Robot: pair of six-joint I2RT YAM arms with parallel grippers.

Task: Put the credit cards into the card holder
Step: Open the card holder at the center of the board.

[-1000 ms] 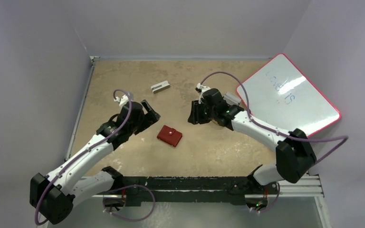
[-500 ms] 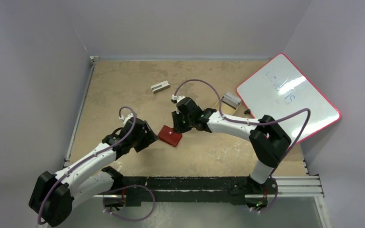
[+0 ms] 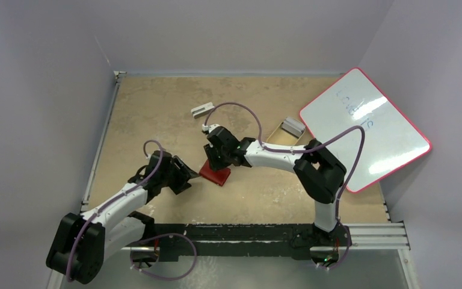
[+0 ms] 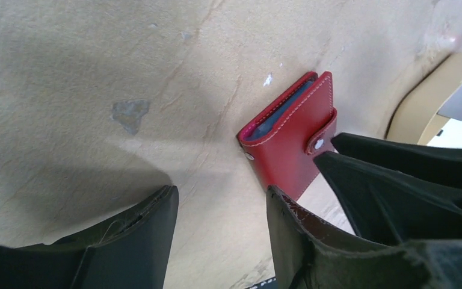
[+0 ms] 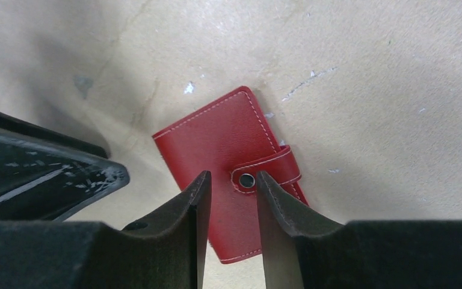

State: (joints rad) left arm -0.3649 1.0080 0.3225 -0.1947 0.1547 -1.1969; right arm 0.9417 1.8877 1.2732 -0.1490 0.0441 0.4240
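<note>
The left claw (image 4: 221, 197) sits low over the tan worktop (image 3: 156, 108), its jaws spread wide with nothing between them. It is just left of the wallet (image 3: 218, 175), its right finger near the wallet's edge; the wrist view does not show whether they touch. Further back, a small grey-white block (image 3: 202, 110) lies alone on the worktop.

The red wallet lies flat near the middle, folded shut, with its strap snapped down over the front. In the left wrist view a grey-blue edge shows inside the fold along one side.

The right claw (image 5: 231, 178) hangs directly over the wallet, pointing down. Its jaws are parted only narrowly, and in its own camera the snap button (image 5: 246, 179) shows in the gap between the fingertips. It grips nothing.

To the right and further back, a tan tray (image 3: 277, 135) holds grey cards (image 3: 293, 126), well apart from the wallet. A red-edged whiteboard (image 3: 367, 126) lies tilted at the far right.
</note>
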